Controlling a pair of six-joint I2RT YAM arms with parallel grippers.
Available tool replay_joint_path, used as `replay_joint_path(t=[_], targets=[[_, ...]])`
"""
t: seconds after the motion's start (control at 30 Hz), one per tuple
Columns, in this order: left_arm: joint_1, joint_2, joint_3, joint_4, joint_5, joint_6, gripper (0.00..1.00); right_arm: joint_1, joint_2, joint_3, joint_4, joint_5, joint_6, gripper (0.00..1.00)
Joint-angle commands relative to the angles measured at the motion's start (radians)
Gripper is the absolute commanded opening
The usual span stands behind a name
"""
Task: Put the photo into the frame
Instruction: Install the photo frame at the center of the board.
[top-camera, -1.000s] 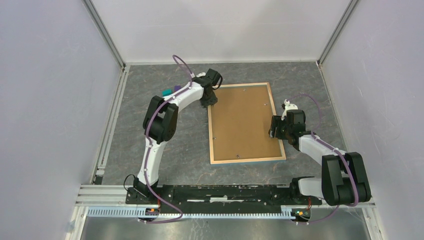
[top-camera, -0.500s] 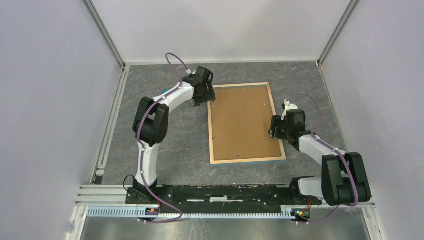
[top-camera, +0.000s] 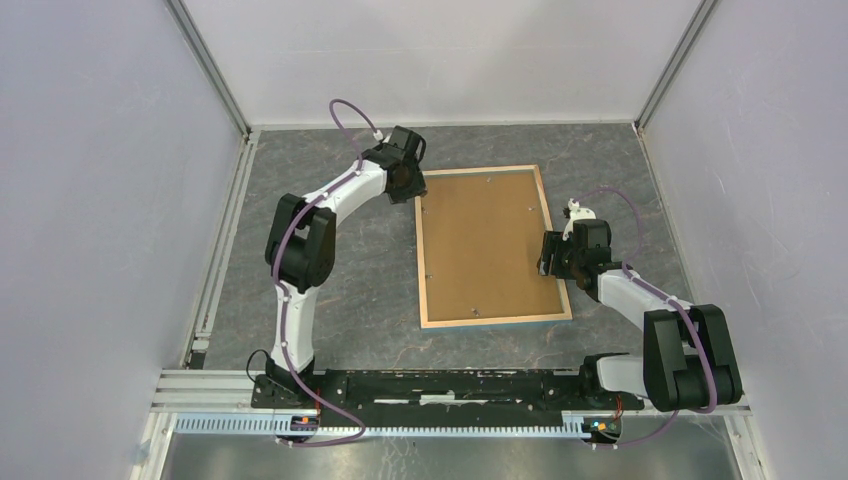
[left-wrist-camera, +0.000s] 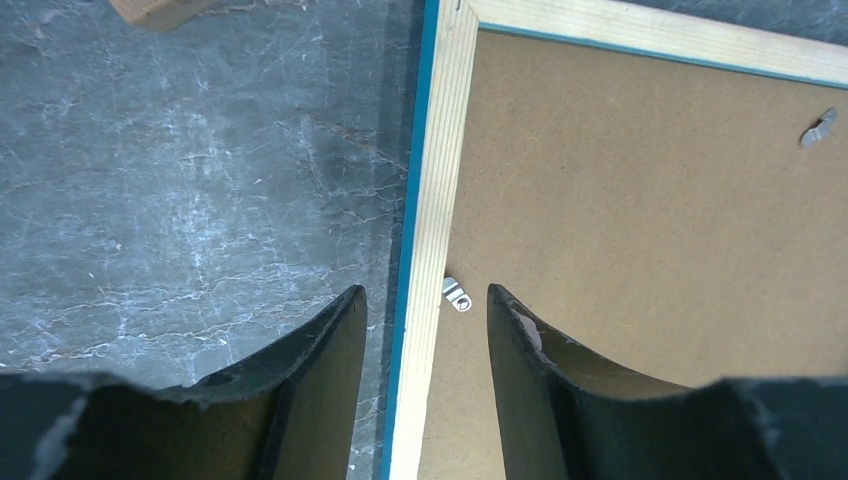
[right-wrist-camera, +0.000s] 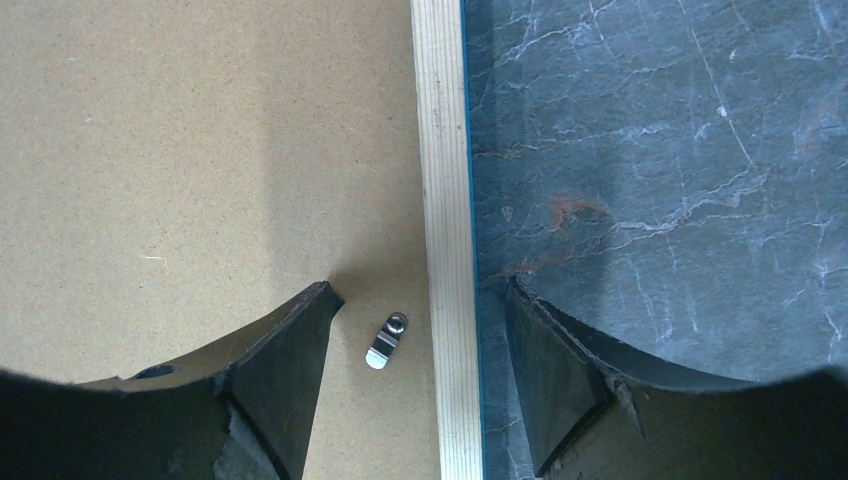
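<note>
The frame (top-camera: 421, 270) lies face down on the table, pale wood back up, with a thin blue edge showing. The brown backing board (top-camera: 485, 245) fills it. The photo is hidden. My left gripper (top-camera: 410, 190) is open at the frame's far left corner. In the left wrist view it (left-wrist-camera: 427, 300) straddles the left rail (left-wrist-camera: 432, 200) near a small metal clip (left-wrist-camera: 456, 294). My right gripper (top-camera: 551, 262) is open over the right rail. In the right wrist view it (right-wrist-camera: 420, 295) straddles that rail (right-wrist-camera: 440, 150) beside another clip (right-wrist-camera: 386, 340).
The table is dark grey marbled stone (top-camera: 340, 280), closed in by pale walls on three sides. A small wood-coloured block (left-wrist-camera: 150, 10) lies on the table left of the frame's far corner. A second clip (left-wrist-camera: 820, 127) sits just inside the far rail.
My left gripper has shifted a little left and farther back along the frame's far left corner, and its arm now covers small coloured things on the table. The right arm and frame have not moved.
</note>
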Motion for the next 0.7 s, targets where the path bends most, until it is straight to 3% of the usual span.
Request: replay_joint_path(t=[0.0,0.17,0.4,0.67], targets=[[-0.003,0.027,0.011,0.011,0.011,0.043,0.54,0.001,0.012,-0.007,-0.035,-0.002,-0.018,0.70],[-0.013,0.047,0.008,-0.001,0.010,0.041,0.52,0.000,0.015,-0.007,-0.036,-0.002,-0.018,0.70],[-0.021,0.062,0.006,-0.011,-0.012,0.033,0.41,0.000,0.015,-0.007,-0.036,-0.002,-0.018,0.70],[-0.023,0.079,0.010,-0.028,-0.026,0.027,0.40,0.000,0.017,-0.004,-0.036,-0.004,-0.016,0.70]])
